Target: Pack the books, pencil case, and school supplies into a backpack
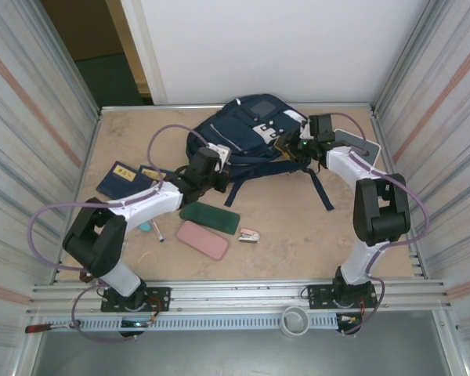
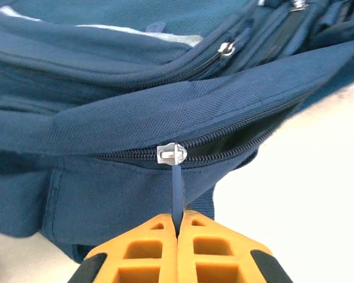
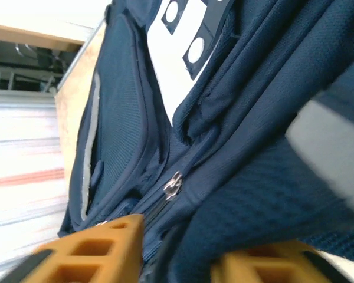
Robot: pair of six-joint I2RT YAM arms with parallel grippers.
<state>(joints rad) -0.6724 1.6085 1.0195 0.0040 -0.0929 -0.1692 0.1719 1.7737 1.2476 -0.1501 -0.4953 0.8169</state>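
Note:
The navy backpack (image 1: 247,125) lies at the back middle of the table. My left gripper (image 1: 211,166) is at its left end, shut on the blue zipper pull (image 2: 177,191) below the silver slider (image 2: 171,153); to the right of the slider the zip gapes open. My right gripper (image 1: 299,146) is at the backpack's right side, open, with a fold of backpack fabric (image 3: 236,194) between its orange fingers (image 3: 100,247). Two navy books (image 1: 125,178) lie at the left. A pen (image 1: 155,229), a pink pencil case (image 1: 202,239) and a small stapler (image 1: 250,235) lie in front.
A dark green pouch (image 1: 210,218) lies beside the pink case. A grey-topped box (image 1: 351,141) sits by the right wall behind my right arm. Backpack straps (image 1: 323,188) trail forward over the table. Corrugated walls close in on both sides.

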